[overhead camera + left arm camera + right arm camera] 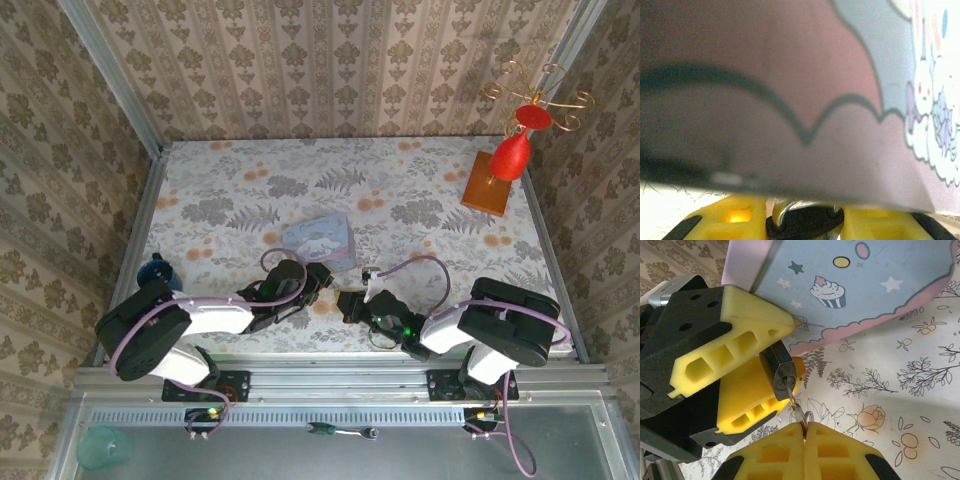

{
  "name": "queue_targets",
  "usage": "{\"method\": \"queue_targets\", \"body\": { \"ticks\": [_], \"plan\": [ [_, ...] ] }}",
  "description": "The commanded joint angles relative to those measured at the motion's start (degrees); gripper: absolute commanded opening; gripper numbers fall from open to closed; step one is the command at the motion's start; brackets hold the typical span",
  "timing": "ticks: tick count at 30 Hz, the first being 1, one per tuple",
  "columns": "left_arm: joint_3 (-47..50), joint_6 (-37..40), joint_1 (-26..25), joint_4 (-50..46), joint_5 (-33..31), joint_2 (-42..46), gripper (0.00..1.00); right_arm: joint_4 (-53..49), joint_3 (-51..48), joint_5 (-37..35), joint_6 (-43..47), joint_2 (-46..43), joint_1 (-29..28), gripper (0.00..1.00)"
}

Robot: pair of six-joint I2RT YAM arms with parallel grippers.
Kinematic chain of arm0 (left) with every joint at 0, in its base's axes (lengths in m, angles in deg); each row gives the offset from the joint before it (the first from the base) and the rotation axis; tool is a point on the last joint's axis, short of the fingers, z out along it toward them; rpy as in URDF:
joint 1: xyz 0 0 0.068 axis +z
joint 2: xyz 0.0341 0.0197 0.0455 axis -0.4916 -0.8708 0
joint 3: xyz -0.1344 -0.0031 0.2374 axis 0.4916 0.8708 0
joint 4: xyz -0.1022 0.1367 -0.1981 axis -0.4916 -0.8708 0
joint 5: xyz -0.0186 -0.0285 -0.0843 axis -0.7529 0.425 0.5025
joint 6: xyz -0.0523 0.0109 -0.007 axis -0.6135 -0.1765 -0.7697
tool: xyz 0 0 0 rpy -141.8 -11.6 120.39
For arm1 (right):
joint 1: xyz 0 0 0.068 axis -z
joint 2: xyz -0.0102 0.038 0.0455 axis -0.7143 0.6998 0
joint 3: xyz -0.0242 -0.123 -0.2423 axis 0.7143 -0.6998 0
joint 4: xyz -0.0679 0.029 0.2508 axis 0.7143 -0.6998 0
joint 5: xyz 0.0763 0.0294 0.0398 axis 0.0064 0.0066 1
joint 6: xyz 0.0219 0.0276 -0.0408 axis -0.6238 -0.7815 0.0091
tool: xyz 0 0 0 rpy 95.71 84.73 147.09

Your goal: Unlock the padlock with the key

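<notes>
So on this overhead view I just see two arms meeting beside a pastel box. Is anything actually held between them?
Observer: Yes. The right wrist camera shows the left jaws clamping a small dark padlock between their yellow pads.
Operator: And the key?
Observer: The right jaws are shut on the key, and its blade runs into the keyhole on the padlock's end.
Operator: Is it unlocked?
Observer: I can't tell. The left wrist camera catches a sliver of silvery shackle, too blurred to judge.

White-and-black arms (215,318); purple cables (428,260); yellow jaws.
</notes>
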Motion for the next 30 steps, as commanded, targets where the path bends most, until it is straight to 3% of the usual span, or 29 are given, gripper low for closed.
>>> {"method": "queue_targets", "body": {
  "ticks": [1, 11, 30],
  "plan": [
    [-2.52, 1.67, -0.77, -0.48, 3.39, 1.78, 0.00, 4.08, 2.13, 1.68, -1.23, 0.99, 0.53, 0.00],
    [-1.87, 2.06, -1.10, -1.00, 4.66, 1.25, 0.00, 9.63, 3.04, 12.78, -7.45, 5.27, 6.53, 0.00],
    [-3.55, 3.11, -3.14, -0.54, 3.29, -0.49, 0.00, 11.39, 4.31, 15.89, -8.44, 6.91, 8.12, 0.00]
  ]
}}
